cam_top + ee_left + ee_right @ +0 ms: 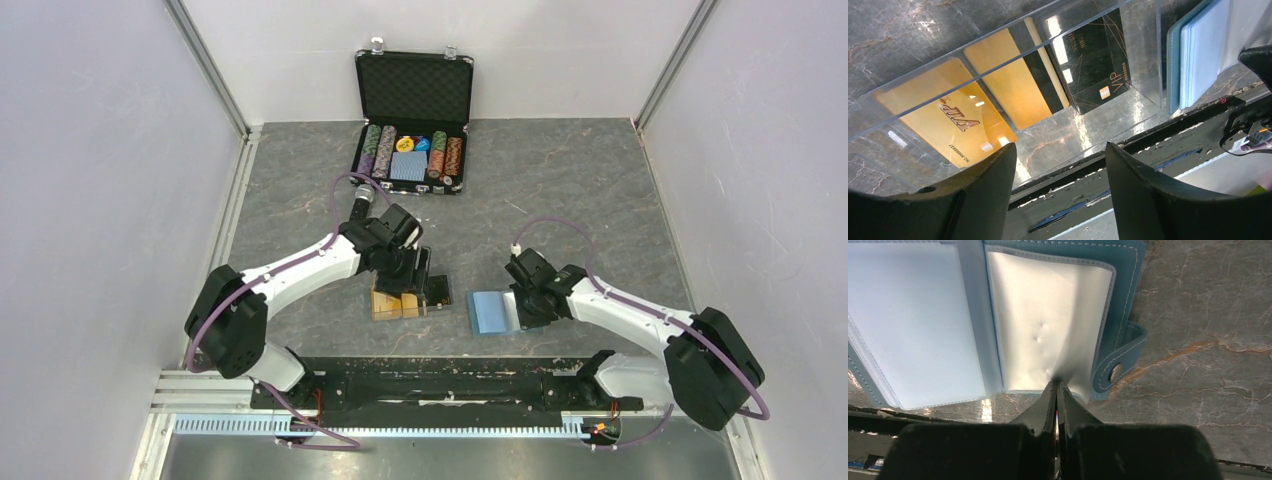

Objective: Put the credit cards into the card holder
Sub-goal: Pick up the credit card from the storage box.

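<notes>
Card holder [1128, 290] sleeve pinched in right pincer [1056, 385], left pincer [1060, 147] wide above credit cards [948, 120], glare-blurred

Credit cards [393, 304] left of card holder [489, 312]

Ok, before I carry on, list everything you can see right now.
chip case: one, black, open, far centre
poker chips: several stacks, mixed colours, in the case
card deck: one, blue-grey, in the case
clear box: one, transparent, below left tool
credit cards: at least two, gold, seen through the clear box
VIP card: one, black, beside the gold ones
card holder: one, teal-blue, open, centre-right
left tool: open, above the cards
right tool: shut on a clear sleeve of the card holder
</notes>
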You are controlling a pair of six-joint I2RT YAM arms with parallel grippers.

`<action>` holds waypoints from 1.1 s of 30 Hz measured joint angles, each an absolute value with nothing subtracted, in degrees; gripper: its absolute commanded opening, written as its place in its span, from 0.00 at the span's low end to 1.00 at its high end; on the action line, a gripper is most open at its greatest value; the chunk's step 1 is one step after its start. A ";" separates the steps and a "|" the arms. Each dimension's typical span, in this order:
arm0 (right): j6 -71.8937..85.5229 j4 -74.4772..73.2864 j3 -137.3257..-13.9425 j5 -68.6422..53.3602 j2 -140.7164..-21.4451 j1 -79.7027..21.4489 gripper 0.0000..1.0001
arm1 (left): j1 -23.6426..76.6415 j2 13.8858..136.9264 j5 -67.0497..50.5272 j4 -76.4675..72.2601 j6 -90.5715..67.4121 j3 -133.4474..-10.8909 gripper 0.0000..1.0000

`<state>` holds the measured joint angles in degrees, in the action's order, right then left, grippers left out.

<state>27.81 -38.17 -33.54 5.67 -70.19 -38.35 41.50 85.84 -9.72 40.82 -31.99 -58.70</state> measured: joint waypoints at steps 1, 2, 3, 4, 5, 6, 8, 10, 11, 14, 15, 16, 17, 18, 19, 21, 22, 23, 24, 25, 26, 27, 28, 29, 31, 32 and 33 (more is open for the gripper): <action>27.83 -38.00 -33.36 5.58 -69.95 -38.35 0.01 | 41.63 85.93 -9.69 40.62 -32.12 -58.72 0.73; 27.79 -37.85 -33.21 5.45 -69.69 -38.35 0.02 | 41.65 85.93 -9.65 40.53 -32.14 -58.78 0.73; 27.77 -37.78 -33.12 5.19 -69.47 -38.35 0.04 | 41.65 85.93 -9.63 40.47 -32.14 -58.87 0.74; 27.70 -37.76 -33.08 4.93 -69.36 -38.35 0.07 | 41.65 85.93 -9.58 40.32 -32.14 -58.98 0.74; 27.55 -37.67 -33.08 4.67 -69.28 -38.35 0.10 | 41.60 85.93 -9.56 40.18 -32.16 -59.05 0.74; 27.24 -37.58 -33.08 4.32 -69.17 -38.28 0.16 | 41.60 85.93 -9.56 40.07 -32.16 -59.11 0.73; 27.07 -37.21 -33.08 3.33 -68.75 -38.24 0.25 | 41.60 85.93 -9.56 40.10 -32.16 -59.16 0.70; 26.81 -36.51 -33.23 1.74 -67.66 -38.24 0.27 | 41.60 85.93 -9.54 40.10 -32.16 -59.16 0.69; 26.74 -36.34 -33.65 0.95 -66.74 -38.26 0.28 | 41.58 85.93 -9.47 40.10 -32.16 -59.16 0.68; 26.50 -35.22 -36.03 -0.80 -64.82 -38.28 0.28 | 41.25 85.93 -9.17 40.07 -32.16 -59.16 0.65; 26.50 -34.81 -36.86 -1.43 -64.71 -38.28 0.28 | 41.10 85.93 -9.17 40.05 -32.16 -59.16 0.65; 26.50 -34.00 -38.17 -2.13 -64.82 -38.26 0.28 | 40.82 85.93 -9.17 39.94 -32.16 -59.16 0.64; 26.48 -33.39 -38.98 -2.79 -65.06 -38.26 0.28 | 40.49 85.93 -9.19 39.77 -32.16 -59.16 0.63; 26.48 -32.62 -39.97 -3.57 -65.52 -38.26 0.28 | 40.23 85.95 -9.19 39.51 -32.18 -59.16 0.62; 26.48 -31.83 -40.49 -4.23 -66.06 -38.26 0.28 | 39.94 86.00 -9.23 39.03 -32.18 -59.13 0.62; 26.52 -30.24 -41.32 -5.82 -67.66 -38.26 0.28 | 39.46 86.35 -9.39 37.93 -32.38 -59.02 0.60; 26.55 -29.58 -41.60 -6.59 -68.49 -38.26 0.28 | 39.31 86.67 -9.58 37.19 -32.60 -58.89 0.59; 26.79 -28.82 -42.00 -7.75 -69.69 -38.26 0.28 | 39.18 87.20 -9.76 36.45 -32.80 -58.70 0.58; 26.96 -28.01 -42.26 -8.51 -70.70 -38.26 0.28 | 39.09 87.72 -10.00 35.70 -32.95 -58.48 0.57; 27.31 -27.09 -42.59 -9.56 -71.85 -38.26 0.28 | 39.07 88.27 -10.35 35.00 -33.08 -58.24 0.56; 27.66 -26.15 -43.00 -10.70 -73.08 -38.26 0.28 | 39.07 88.97 -10.79 34.06 -33.52 -57.87 0.55; 28.10 -24.95 -43.42 -11.86 -74.32 -38.26 0.28 | 39.07 89.80 -11.20 33.21 -34.20 -57.47 0.54; 28.67 -23.64 -43.90 -12.97 -75.72 -38.26 0.28 | 39.07 90.43 -11.53 32.49 -34.63 -57.21 0.52; 29.04 -22.65 -44.21 -13.74 -76.73 -38.26 0.28 | 39.07 91.22 -12.03 31.81 -35.11 -56.90 0.51; 30.04 -20.78 -45.01 -15.46 -78.85 -38.26 0.28 | 39.07 92.84 -12.64 30.46 -35.94 -56.51 0.48; 30.41 -19.94 -45.47 -16.12 -79.79 -38.26 0.29 | 39.07 93.36 -12.75 29.87 -36.25 -56.40 0.47; 30.87 -19.27 -46.11 -16.82 -80.86 -38.26 0.28 | 39.07 93.97 -12.93 29.32 -36.51 -56.29 0.45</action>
